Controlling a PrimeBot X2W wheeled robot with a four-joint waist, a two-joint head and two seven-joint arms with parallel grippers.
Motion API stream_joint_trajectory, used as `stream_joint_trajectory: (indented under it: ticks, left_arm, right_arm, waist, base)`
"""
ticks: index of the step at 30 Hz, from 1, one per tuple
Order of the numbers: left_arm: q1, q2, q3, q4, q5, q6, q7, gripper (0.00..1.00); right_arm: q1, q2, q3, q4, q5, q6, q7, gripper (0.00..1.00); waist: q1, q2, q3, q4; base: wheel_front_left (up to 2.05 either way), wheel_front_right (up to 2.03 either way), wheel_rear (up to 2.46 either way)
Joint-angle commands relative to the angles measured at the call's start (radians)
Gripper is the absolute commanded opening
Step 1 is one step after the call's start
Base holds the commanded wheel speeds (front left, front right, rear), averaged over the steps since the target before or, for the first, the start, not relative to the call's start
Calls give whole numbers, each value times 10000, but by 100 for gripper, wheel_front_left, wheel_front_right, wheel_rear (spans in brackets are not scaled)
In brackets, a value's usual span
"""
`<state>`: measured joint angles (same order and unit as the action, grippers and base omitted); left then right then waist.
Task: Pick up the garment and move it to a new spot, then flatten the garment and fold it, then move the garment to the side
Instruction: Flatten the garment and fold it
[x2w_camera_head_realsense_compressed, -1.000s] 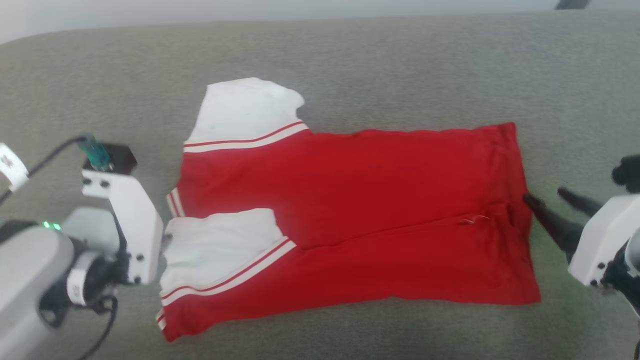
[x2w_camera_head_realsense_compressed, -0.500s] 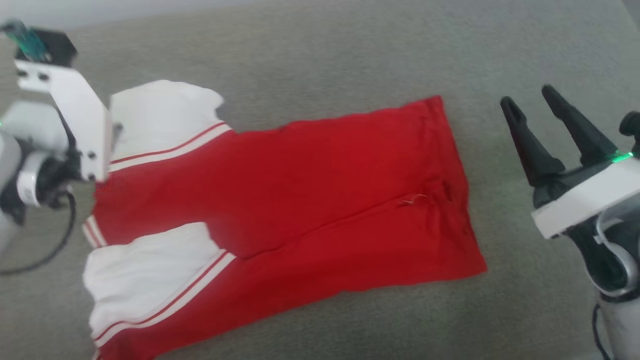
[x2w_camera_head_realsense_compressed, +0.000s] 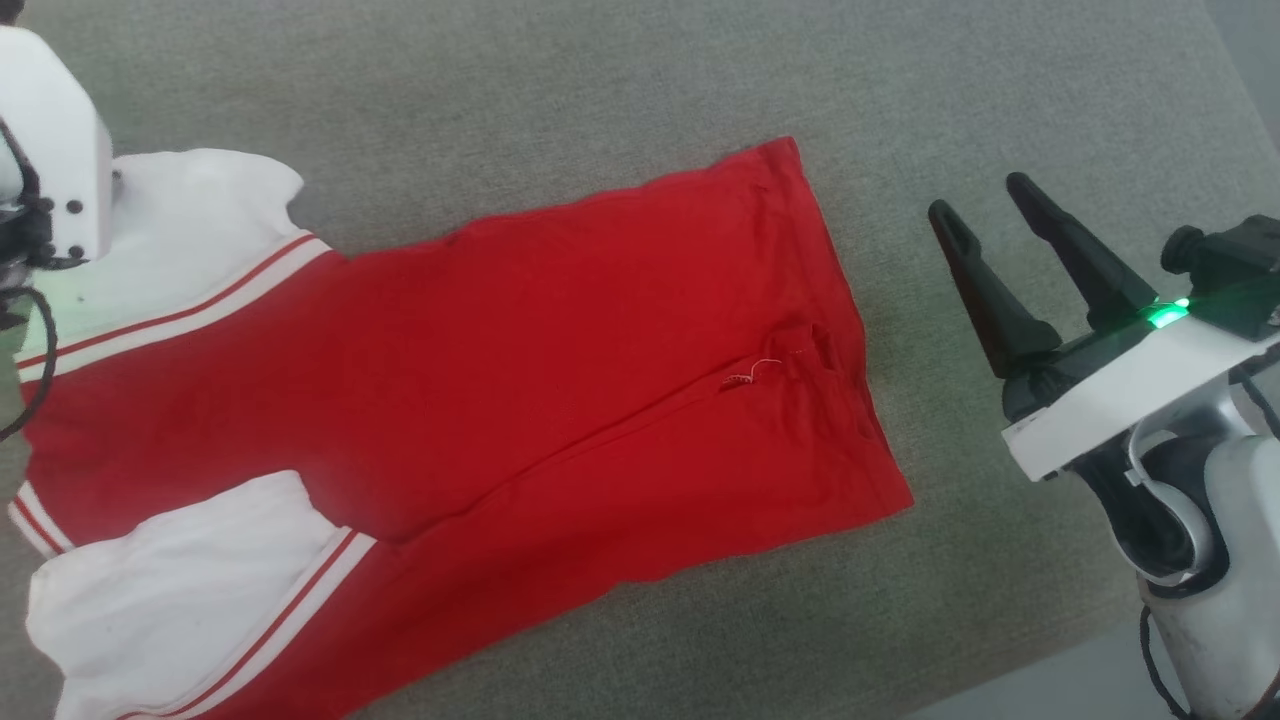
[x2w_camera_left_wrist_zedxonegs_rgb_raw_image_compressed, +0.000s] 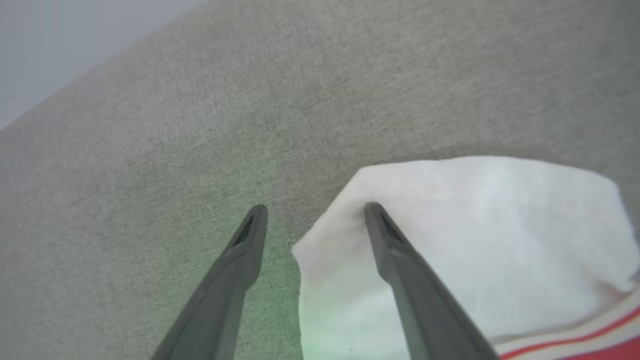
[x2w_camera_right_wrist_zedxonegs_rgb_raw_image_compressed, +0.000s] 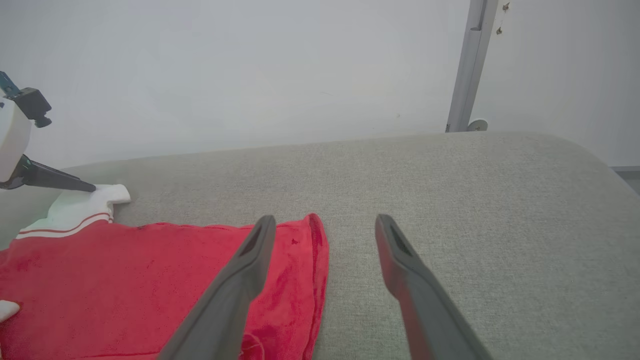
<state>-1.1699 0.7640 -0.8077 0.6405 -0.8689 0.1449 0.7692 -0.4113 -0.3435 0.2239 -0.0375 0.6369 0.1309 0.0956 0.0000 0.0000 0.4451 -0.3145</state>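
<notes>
Grey woven fabric surface (x2w_camera_head_realsense_compressed: 600, 80) takes up most of the head view. The garment (x2w_camera_head_realsense_compressed: 450, 380), red, lies flat on it, running from the lower left of the frame up toward the centre. Its two white sleeves with red-white striped trim are at the left edge, its hem just right of centre. A long crease or edge runs down its middle.

The right gripper (x2w_camera_head_realsense_compressed: 980, 196) is at the right of the head view, fingers spread wide and empty, pointing up-left. It is clear of the hem, with a strip of bare grey between them. In the right wrist view the hem corner sits in the lower left behind one finger, and the gap between the fingers shows red fabric on the left and grey on the right.

In the left wrist view the left gripper (x2w_camera_left_wrist_zedxonegs_rgb_raw_image_compressed: 315, 209) is also spread wide with nothing held. One finger (x2w_camera_left_wrist_zedxonegs_rgb_raw_image_compressed: 400, 260) crosses the upper white sleeve (x2w_camera_left_wrist_zedxonegs_rgb_raw_image_compressed: 475, 225) near its edge, the other is over bare fabric. Contact with the sleeve cannot be told. The white wrist housing (x2w_camera_head_realsense_compressed: 50, 150) is at the upper left of the head view, right beside that sleeve.

A small loose white thread (x2w_camera_head_realsense_compressed: 745, 375) shows near the hem.
</notes>
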Motion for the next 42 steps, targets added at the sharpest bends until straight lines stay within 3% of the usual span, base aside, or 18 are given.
stream_joint_trajectory:
  ticks: [1, 8, 10, 22, 32, 40, 41, 42]
  left_arm:
    - [-108, 5, -46, 157, 4, -85, 115, 100]
    - [-8, -535, -167, 1378, -437, -204, 864, 100]
    - [99, -688, -285, 1594, -412, -303, 1042, 0]
    - [-782, -1741, -437, 2236, -207, -689, 486, 0]
    - [-1618, -2994, -561, 3199, -162, -1157, -185, 0]
    - [-1953, -3586, -613, 4035, -176, -1577, -668, 0]
    - [-1990, -3623, -616, 4125, -184, -1620, -734, 0]
    - [-2024, -3666, -630, 4210, -170, -1684, -799, 0]
  right_arm:
    - [-102, -26, 57, -14, 24, -5, -75, 100]
    - [-282, -238, 445, 81, 399, -5, 163, 100]
    - [-340, -277, 551, 121, 532, -5, 309, 100]
    - [-1997, -522, 1167, 1297, 916, -5, 1811, 100]
    - [-4261, -417, 2380, 4258, 1011, -4, 3465, 100]
    - [-4987, -120, 3827, 6767, 1551, -14, 5958, 100]
    - [-5069, -150, 3950, 6941, 1538, -14, 6133, 72]
    - [-5147, -143, 4065, 7071, 1590, -14, 6300, 36]
  waist:
    - [0, 0, 80, -72]
    - [0, 0, 220, -64]
    - [0, 0, 240, -35]
    - [0, 0, 557, 693]
    - [0, 0, 796, 1484]
    - [0, 0, 826, 1773]
    - [0, 0, 824, 1797]
    - [0, 0, 818, 1821]
  base:
    - [0, 0, 0]
    - [0, 0, 0]
    - [0, 0, 0]
    - [0, 0, 0]
    - [0, 0, 0]
    - [0, 0, 0]
    - [0, 0, 0]
    - [0, 0, 0]
